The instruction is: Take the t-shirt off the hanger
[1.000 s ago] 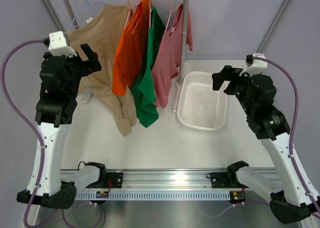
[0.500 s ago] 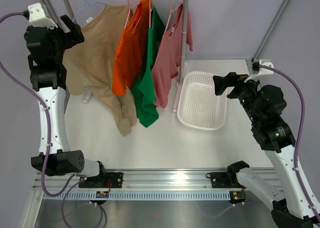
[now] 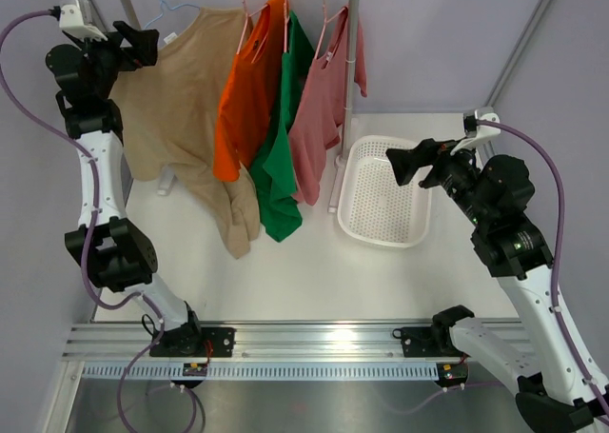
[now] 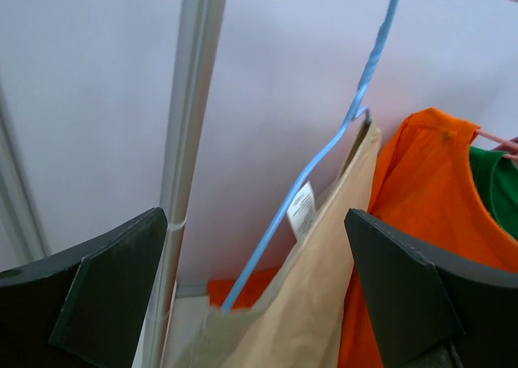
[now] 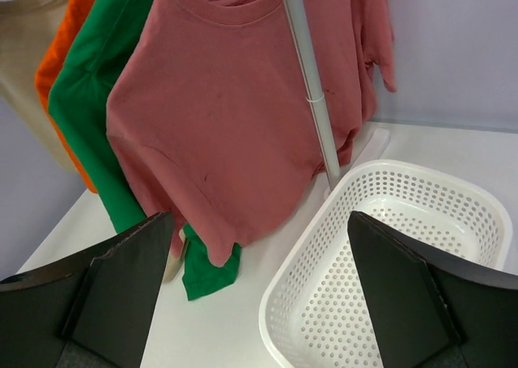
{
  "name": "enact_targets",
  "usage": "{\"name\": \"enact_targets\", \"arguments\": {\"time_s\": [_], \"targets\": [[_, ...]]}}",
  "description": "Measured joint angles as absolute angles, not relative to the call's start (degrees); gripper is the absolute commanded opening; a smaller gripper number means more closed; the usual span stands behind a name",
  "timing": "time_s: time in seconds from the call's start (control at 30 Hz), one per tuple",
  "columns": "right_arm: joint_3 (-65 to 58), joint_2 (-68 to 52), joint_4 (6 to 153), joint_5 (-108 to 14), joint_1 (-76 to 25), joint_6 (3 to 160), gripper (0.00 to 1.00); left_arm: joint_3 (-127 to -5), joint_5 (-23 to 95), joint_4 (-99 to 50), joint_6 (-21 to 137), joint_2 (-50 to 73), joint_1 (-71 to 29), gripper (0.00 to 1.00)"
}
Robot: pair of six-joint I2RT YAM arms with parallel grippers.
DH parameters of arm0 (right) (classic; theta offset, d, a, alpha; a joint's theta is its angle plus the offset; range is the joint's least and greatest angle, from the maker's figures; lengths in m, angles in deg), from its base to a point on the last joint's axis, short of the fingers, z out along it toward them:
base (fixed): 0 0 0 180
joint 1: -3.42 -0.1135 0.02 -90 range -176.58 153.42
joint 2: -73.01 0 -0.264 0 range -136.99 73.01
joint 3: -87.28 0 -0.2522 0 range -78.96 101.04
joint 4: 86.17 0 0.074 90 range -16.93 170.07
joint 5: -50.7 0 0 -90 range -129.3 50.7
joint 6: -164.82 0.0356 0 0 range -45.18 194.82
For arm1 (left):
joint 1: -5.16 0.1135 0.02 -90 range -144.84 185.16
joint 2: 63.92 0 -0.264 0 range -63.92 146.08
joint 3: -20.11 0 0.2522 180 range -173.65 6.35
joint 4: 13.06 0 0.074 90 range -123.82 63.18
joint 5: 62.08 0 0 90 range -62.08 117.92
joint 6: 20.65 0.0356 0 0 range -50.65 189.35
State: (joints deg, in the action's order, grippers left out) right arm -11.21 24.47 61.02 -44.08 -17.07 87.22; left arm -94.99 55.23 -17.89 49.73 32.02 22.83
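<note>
Tan t-shirt (image 3: 181, 100) on blue hanger (image 4: 375, 52), clothes rack's (image 3: 350, 90) left end. Reach step; left gripper (image 4: 259, 295) wide open, empty — next, pinch collar. Right gripper (image 5: 259, 295) open, empty.

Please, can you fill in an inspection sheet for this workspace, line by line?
Surface: white table; a white basket stands on it, empty.
Job's things: tan t-shirt hangs on the blue hanger, not yet removed.
Clutter: orange shirt, green shirt and pink shirt hang beside it.
Grippers: left gripper open, raised near the tan collar, holding nothing; right gripper open, over the basket, holding nothing.
Cables: purple cables loop along both arms, away from the clothes.
Surroundings: rack post, plain walls.
</note>
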Motion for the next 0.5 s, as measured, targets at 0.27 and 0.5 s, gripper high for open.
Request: {"name": "enact_targets", "arguments": {"time_s": [0.27, 0.5], "targets": [[-11.2, 25.1, 61.4, -45.0, -17.1, 87.0, 0.99, -104.4, 59.9, -14.7, 49.9, 37.4, 22.7, 0.97], [-11.2, 25.1, 61.3, -45.0, -17.1, 87.0, 1.00, -110.7, 60.9, -14.6, 49.5, 42.0, 22.7, 0.89]]}}
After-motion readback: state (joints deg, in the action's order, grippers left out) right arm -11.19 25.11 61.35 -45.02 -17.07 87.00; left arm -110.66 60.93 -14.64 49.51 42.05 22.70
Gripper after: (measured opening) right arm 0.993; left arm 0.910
